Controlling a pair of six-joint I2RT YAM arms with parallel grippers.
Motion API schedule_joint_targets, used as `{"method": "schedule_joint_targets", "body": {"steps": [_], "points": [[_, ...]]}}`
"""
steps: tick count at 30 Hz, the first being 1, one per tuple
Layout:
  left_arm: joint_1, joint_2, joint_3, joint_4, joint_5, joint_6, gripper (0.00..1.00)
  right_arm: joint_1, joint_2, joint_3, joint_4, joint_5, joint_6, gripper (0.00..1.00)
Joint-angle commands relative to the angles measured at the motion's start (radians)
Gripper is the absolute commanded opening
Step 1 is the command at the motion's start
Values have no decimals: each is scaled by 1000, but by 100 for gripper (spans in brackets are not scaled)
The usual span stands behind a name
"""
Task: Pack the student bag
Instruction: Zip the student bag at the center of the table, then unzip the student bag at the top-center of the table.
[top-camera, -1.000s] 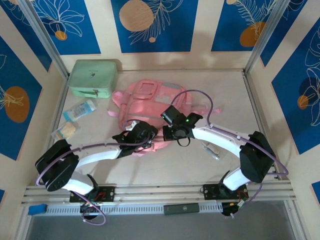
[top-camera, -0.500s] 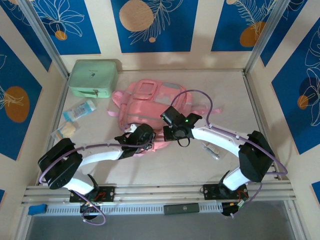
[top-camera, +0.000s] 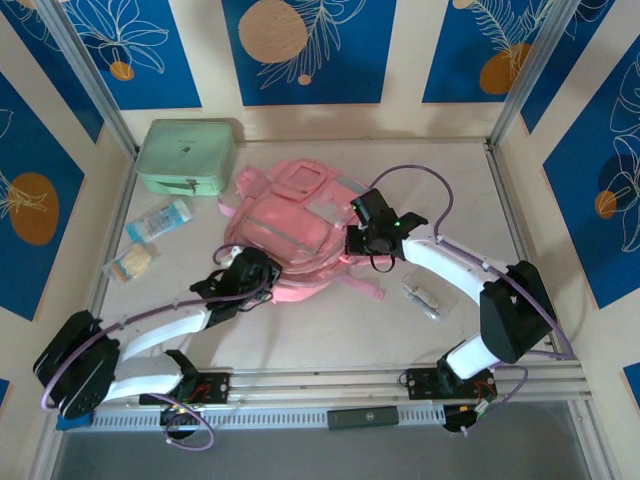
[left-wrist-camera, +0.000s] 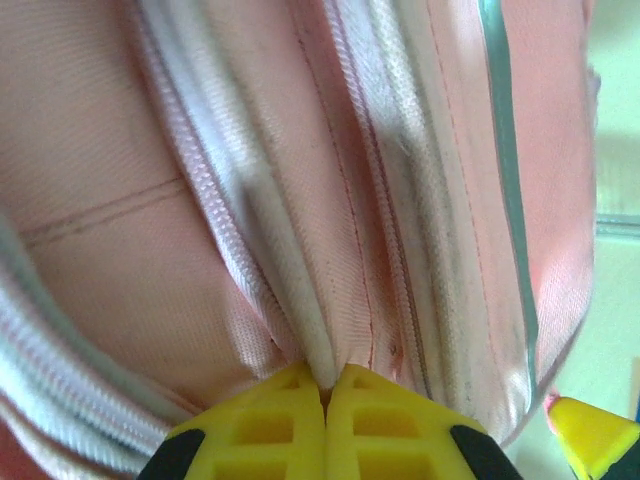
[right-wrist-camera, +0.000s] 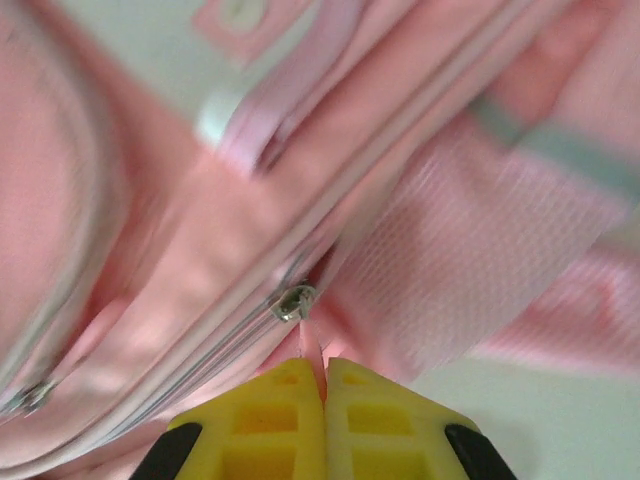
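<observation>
top external view has the student bag (top-camera: 295, 235) lying flat between the arms, just ahead of the left gripper (top-camera: 250, 268) and beside the right gripper (top-camera: 365, 238). at the left wrist, the jaws are pressed together on a ridge of the bag's pink fabric beside a zip. at the right wrist, the jaws pinch the thin pull tab (right-wrist-camera: 308, 342) just under the zip slider (right-wrist-camera: 293, 301). this looks like the opening step: next, the left must anchor the cloth while the right draws the slider along its track.
</observation>
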Motion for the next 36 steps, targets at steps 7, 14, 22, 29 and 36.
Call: {"method": "schedule_joint_targets", "body": {"steps": [7, 14, 22, 29, 36], "points": [[81, -80, 105, -282, -44, 277, 19, 23, -54, 40, -72, -89, -27, 15], [37, -146, 132, -283, 3, 340, 28, -4, -46, 57, -68, -341, 82, 36], [-87, -43, 229, -246, -2, 376, 33, -11, 143, 223, -38, -411, 209, 51], [-120, 55, 252, -208, 5, 381, 34, -27, 271, 304, 6, -398, 207, 51], [-78, 82, 201, -175, -13, 382, 36, -16, 373, 373, 13, -480, 131, 33]]}}
